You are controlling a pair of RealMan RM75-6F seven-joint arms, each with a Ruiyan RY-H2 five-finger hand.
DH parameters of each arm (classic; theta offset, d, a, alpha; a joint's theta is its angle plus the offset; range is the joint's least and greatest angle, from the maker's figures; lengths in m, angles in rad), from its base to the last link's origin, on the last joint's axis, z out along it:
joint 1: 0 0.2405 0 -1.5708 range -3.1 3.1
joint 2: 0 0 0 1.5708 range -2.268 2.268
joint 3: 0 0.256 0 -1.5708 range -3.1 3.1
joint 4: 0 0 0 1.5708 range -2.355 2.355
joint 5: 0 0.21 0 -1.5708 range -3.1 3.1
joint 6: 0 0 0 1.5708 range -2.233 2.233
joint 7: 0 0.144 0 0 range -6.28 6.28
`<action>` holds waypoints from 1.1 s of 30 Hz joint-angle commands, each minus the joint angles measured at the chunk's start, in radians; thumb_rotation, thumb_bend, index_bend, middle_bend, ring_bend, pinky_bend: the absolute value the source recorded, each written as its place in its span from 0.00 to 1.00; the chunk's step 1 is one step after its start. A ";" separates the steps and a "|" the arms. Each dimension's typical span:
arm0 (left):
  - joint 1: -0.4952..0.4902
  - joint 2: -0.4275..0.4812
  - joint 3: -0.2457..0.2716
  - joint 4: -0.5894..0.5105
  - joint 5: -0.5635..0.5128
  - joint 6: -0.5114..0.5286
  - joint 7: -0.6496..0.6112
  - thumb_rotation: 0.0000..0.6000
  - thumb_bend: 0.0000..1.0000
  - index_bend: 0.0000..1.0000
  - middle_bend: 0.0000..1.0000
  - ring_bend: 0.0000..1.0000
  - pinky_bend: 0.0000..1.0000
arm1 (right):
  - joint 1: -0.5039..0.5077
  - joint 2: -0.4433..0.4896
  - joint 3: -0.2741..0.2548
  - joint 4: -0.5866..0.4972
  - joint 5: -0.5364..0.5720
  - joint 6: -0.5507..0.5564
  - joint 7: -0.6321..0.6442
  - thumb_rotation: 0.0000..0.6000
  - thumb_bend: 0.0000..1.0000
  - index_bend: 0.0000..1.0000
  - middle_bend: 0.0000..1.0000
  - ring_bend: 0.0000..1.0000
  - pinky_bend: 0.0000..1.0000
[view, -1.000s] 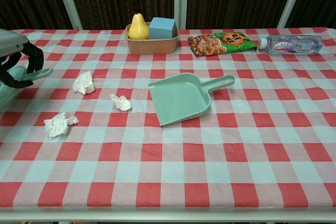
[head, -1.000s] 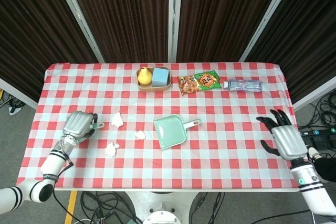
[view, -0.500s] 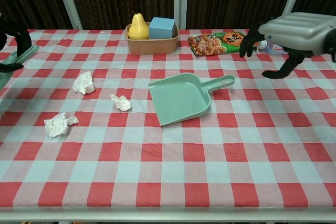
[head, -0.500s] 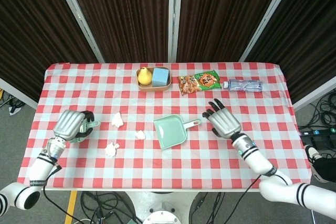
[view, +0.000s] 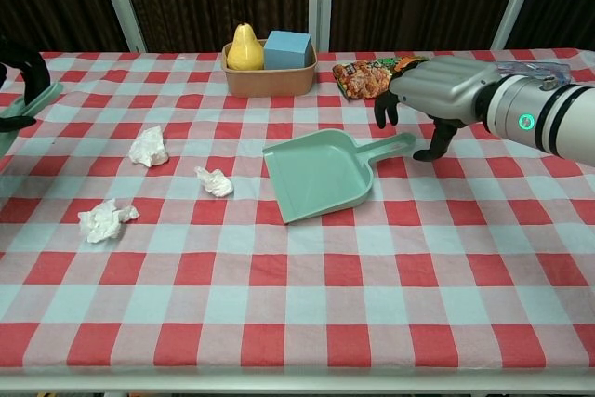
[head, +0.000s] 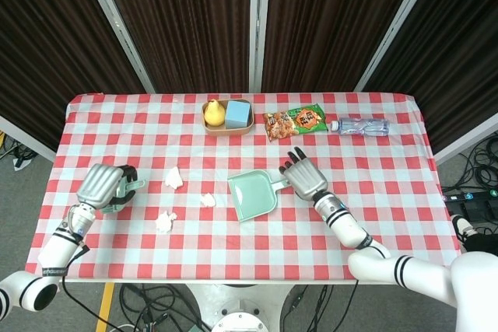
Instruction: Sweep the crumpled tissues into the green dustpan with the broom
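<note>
The right hand [head: 304,176] hovered open-fingered over the green dustpan [head: 252,196] handle; at nine o'clock, the left hand [head: 105,186] gripped the broom [head: 134,186].

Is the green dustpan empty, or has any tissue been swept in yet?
Empty: the dustpan shows bare green inside, and all three tissues lie on the cloth to its left.

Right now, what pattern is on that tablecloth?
The tablecloth is a red and white check; the chest view shows it best.
</note>
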 commanded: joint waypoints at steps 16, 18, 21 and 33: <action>0.007 -0.003 -0.004 0.008 0.007 -0.014 -0.009 1.00 0.43 0.53 0.55 0.74 0.89 | 0.042 -0.077 -0.020 0.061 0.035 0.025 -0.002 1.00 0.22 0.38 0.40 0.16 0.11; 0.007 -0.004 -0.004 0.010 0.009 -0.015 -0.012 1.00 0.43 0.53 0.55 0.74 0.89 | 0.045 -0.080 -0.023 0.064 0.041 0.026 -0.009 1.00 0.22 0.39 0.41 0.16 0.11; 0.008 -0.005 -0.004 0.015 0.011 -0.016 -0.016 1.00 0.43 0.53 0.55 0.74 0.89 | 0.049 -0.085 -0.024 0.068 0.048 0.031 -0.012 1.00 0.22 0.42 0.42 0.17 0.11; 0.013 -0.029 -0.002 0.056 0.029 -0.017 -0.053 1.00 0.43 0.53 0.55 0.74 0.89 | 0.065 -0.081 -0.005 0.044 0.060 0.056 -0.001 1.00 0.35 0.67 0.58 0.33 0.19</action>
